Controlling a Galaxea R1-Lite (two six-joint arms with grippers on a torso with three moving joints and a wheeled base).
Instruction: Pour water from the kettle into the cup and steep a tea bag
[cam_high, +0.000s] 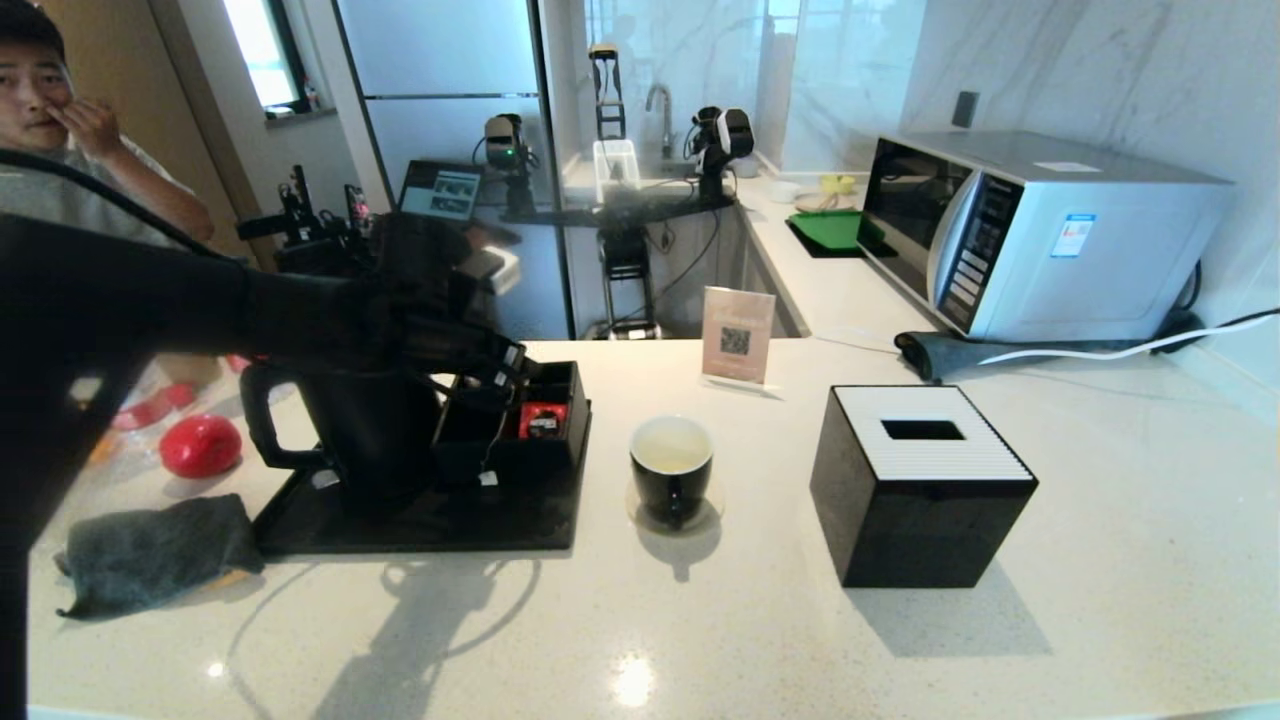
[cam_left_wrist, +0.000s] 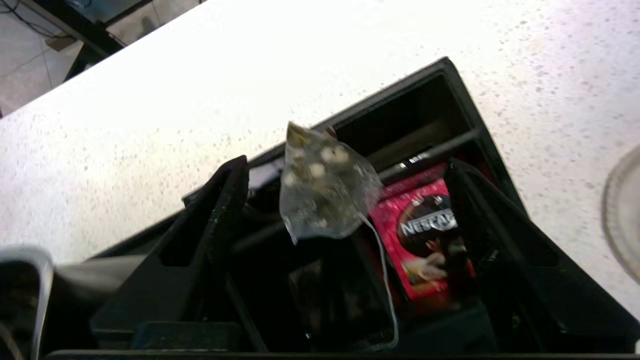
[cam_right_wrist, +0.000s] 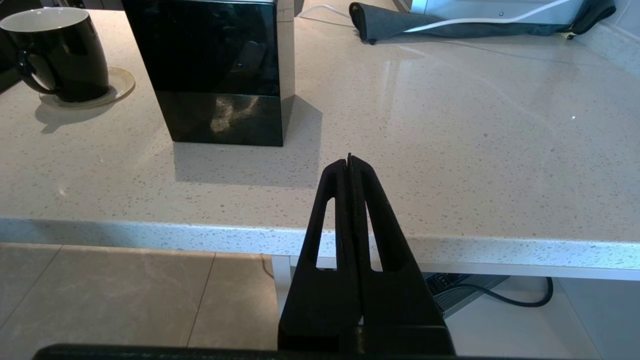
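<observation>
Kitchen counter (cam_high: 900, 640) seen from above, with a black tray (cam_high: 420, 525) on its left side. On the tray stand the black kettle (cam_high: 365, 435) and, touching its right side, a divided black box (cam_left_wrist: 430, 120). The left gripper (cam_left_wrist: 345, 200) is held over this box with its fingers spread wide. Between them the tea bag (cam_left_wrist: 322, 187) is seen above the box, its string trailing down; whether anything grips it cannot be told. A red packet (cam_left_wrist: 425, 235) lies in the box. Right of the tray, the cup (cam_high: 671, 470) is set on a saucer (cam_right_wrist: 117, 85), near a black tissue box (cam_high: 920, 485). The right gripper (cam_right_wrist: 350, 162) is parked off the counter's edge, fingers pressed together, holding nothing.
</observation>
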